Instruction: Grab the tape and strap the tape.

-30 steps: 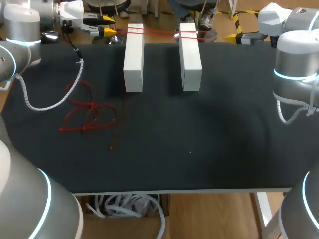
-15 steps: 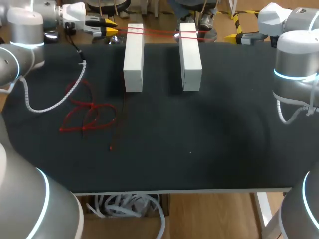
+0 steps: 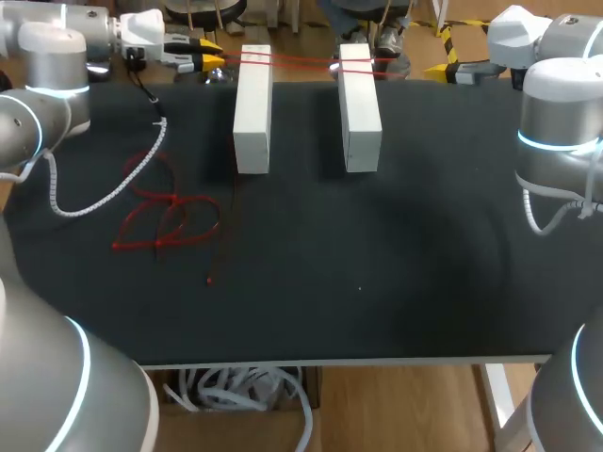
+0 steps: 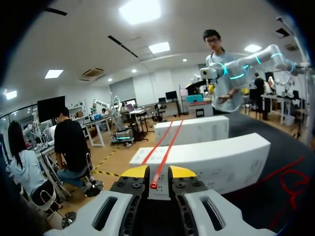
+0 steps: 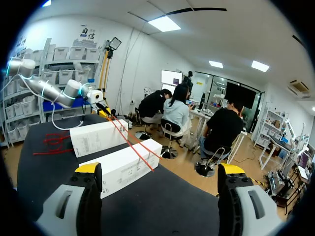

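Two white boxes (image 3: 252,108) (image 3: 359,105) lie side by side at the table's back. A red tape (image 3: 301,62) runs taut across their far ends. My left gripper (image 3: 205,56) sits just left of the left box, part open around the tape's end. In the left wrist view the tape's end (image 4: 154,185) sits between my left gripper's part-open fingers and runs ahead over both boxes (image 4: 211,158) (image 4: 194,130). My right gripper (image 3: 450,70) hangs at the back right, away from the boxes. In its own view the right gripper (image 5: 160,169) stands wide open and holds nothing, with both boxes (image 5: 123,166) ahead.
A tangle of loose red tape loops (image 3: 165,215) lies on the black table (image 3: 377,264) left of the boxes. The left arm's white coiled cable (image 3: 104,188) hangs over that spot.
The left arm's body has shifted a little to the right while its gripper stays at the tape's end. The right arm has not moved.
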Motion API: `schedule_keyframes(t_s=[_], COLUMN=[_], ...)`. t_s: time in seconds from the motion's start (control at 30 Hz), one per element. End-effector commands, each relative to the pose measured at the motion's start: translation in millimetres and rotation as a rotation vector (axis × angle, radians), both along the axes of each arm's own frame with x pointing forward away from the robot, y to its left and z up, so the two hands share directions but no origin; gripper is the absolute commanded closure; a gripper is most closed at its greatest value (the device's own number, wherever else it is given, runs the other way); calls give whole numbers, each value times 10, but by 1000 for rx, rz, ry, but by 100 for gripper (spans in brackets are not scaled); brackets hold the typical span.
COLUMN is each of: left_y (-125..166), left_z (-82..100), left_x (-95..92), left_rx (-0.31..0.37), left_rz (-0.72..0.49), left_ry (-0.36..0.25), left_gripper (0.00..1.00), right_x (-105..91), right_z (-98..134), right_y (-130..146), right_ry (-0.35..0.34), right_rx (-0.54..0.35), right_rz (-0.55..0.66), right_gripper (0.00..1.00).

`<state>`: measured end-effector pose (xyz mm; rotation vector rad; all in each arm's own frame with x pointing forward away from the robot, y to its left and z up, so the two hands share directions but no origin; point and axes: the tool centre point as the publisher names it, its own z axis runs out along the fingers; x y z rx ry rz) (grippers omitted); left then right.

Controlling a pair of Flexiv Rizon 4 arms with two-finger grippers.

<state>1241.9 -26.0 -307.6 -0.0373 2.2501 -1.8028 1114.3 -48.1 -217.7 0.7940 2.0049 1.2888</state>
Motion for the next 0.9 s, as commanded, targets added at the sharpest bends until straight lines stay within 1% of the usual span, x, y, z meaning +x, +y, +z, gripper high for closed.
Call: schedule_keyframes(t_s=[0.03, 0.43, 0.53, 0.9], left_y=[6, 33, 40, 27], left_z=[-100, -163, -171, -211], left_x=[121, 144, 146, 104], left_rx=[-16, -23, -23, -40], left_rz=[-197, -208, -212, -210], left_ry=[36, 35, 36, 41], left_gripper=[80, 81, 80, 81], right_x=[1, 1, 1, 1], right_z=[7, 7, 7, 7], right_y=[-9, -9, -9, -9], right_ry=[3, 3, 3, 3], right_rx=[0, 0, 0, 0], right_rz=[3, 3, 3, 3], right_gripper=[0, 0, 0, 0])
